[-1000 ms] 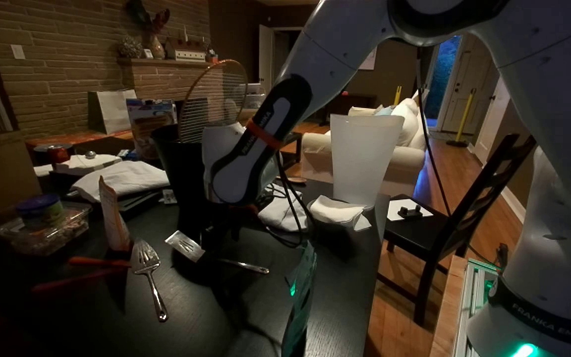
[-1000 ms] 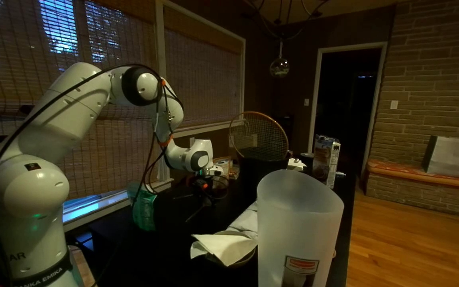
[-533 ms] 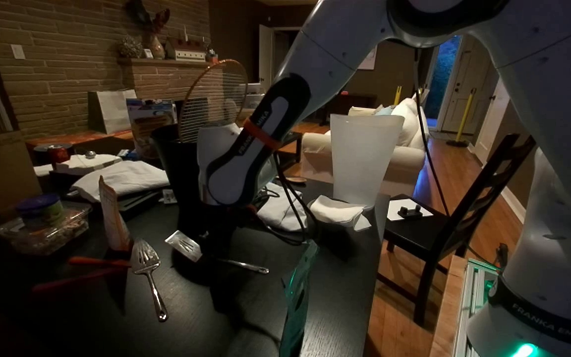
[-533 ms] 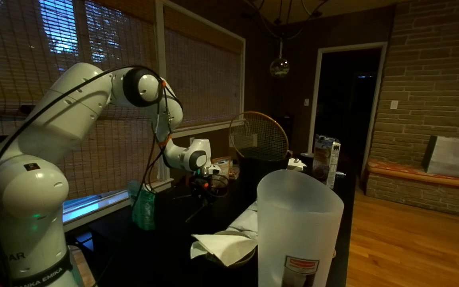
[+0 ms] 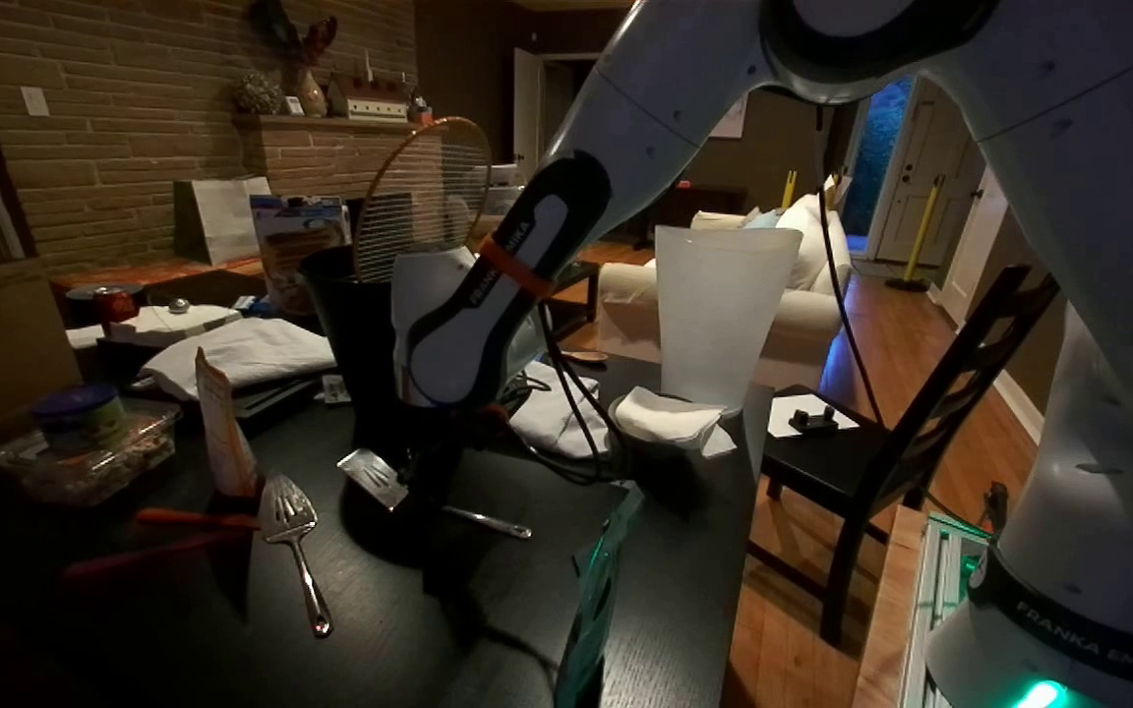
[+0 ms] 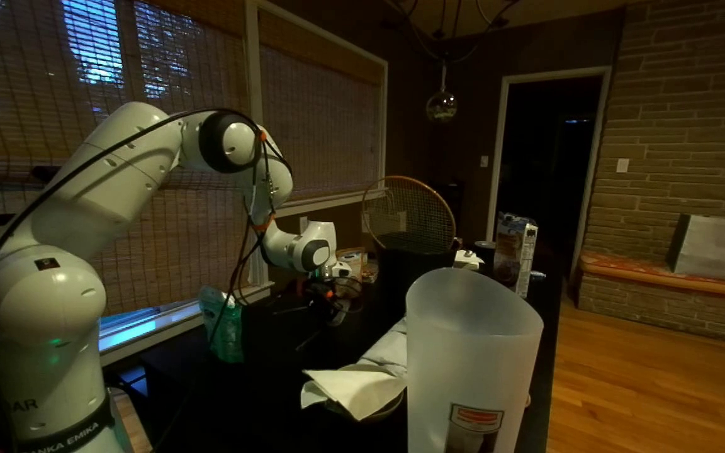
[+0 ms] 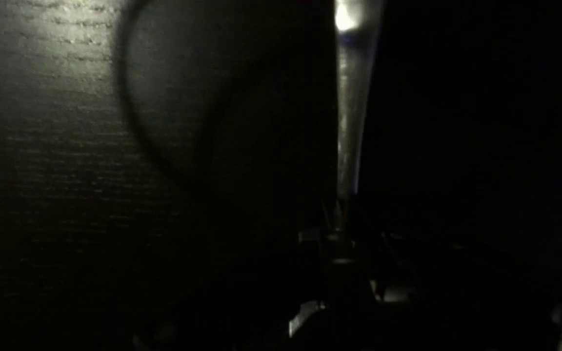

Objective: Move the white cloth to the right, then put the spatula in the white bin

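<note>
A metal spatula lies low over the dark table, its slotted blade (image 5: pixel 373 479) and handle end (image 5: pixel 493 522) showing on either side of the dark fingers. In the wrist view its shiny handle (image 7: pixel 351 112) runs straight down into my gripper (image 7: pixel 343 222), which is shut on it; the fingers themselves are mostly lost in shadow. The white bin (image 5: pixel 724 320) stands upright near the table's edge, and is large in front in an exterior view (image 6: pixel 472 358). A white cloth (image 5: pixel 670 421) drapes over a bowl beside the bin, with a folded whitish cloth (image 5: pixel 559 418) close by.
A slotted server (image 5: pixel 288 511) and red-handled utensil (image 5: pixel 195 519) lie near an upright packet (image 5: pixel 224 433). A tall black bin (image 6: pixel 416 270) with a racket (image 6: pixel 410 214) stands behind the gripper. A green pouch (image 6: pixel 221 324) stands nearer the robot base.
The jaws have closed on the spatula. Its blade and handle have shifted slightly, while cloths and bin stay put. The green pouch has shifted a little.
</note>
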{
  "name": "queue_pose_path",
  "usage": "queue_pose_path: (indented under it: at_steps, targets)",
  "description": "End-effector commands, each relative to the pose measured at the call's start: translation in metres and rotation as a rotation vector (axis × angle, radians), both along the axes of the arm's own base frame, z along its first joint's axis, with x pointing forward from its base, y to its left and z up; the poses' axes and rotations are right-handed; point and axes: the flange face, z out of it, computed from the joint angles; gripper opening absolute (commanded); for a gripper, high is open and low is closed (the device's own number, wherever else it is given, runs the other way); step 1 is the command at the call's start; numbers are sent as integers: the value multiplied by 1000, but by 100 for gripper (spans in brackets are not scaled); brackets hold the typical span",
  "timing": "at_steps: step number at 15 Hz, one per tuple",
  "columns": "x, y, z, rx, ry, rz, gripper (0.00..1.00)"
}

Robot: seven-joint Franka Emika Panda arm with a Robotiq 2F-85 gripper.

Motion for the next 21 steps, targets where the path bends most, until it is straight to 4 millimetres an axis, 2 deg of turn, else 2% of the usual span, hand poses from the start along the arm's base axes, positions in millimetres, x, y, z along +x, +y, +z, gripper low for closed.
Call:
queue_pose_path:
  at_steps: [1,3,6,9,13,15,17,19,21]
  targets:
    - [9,-3,10,21,-18,2,2]
    - [12,-9,25,28,-56,-9,3]
    - [11,-20,64,94,-184,2,3]
    - [12,-16,93,147,-287,79,3]
    - [-14,7,117,233,-304,298,3]
    - [-33,13,132,265,-340,403,3]
    - [-42,18,145,301,-404,483,3]
    - [-50,8,161,327,-469,451,3]
    - [-60,-11,177,326,-535,338,3]
